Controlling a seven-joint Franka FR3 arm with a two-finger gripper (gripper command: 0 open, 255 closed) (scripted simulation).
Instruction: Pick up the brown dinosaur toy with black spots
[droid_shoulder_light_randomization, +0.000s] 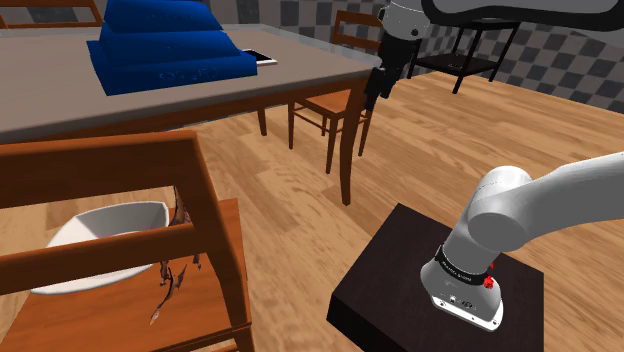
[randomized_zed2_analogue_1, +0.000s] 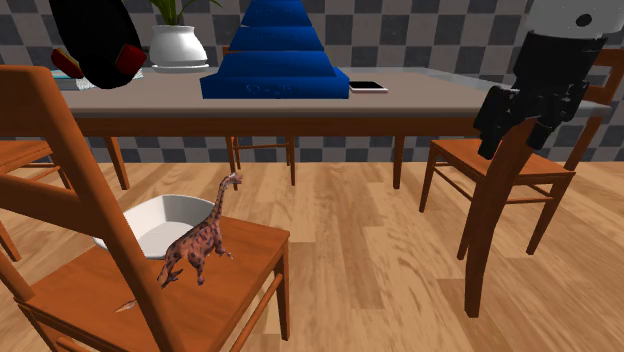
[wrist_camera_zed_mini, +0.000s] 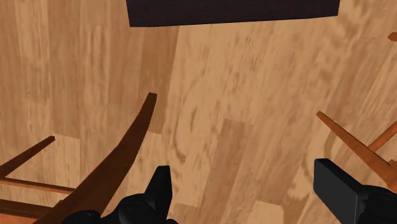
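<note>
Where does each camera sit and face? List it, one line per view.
Shoulder view: beside the stand, facing the table; arm and gripper show.
Second exterior view: low by the chair, facing the table; gripper at its right.
Wrist view: above the gripper, looking down at the floor; open fingers show.
Shared: the first two both show the dinosaur toy.

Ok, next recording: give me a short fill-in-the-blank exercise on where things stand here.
1. The dinosaur toy stands on the seat of a wooden ____.
2. Beside it on that seat sits a white ____.
3. The gripper is ____, holding nothing.
4. The blue stack rests on the grey ____.
Missing words: chair; bowl; open; table.
</note>
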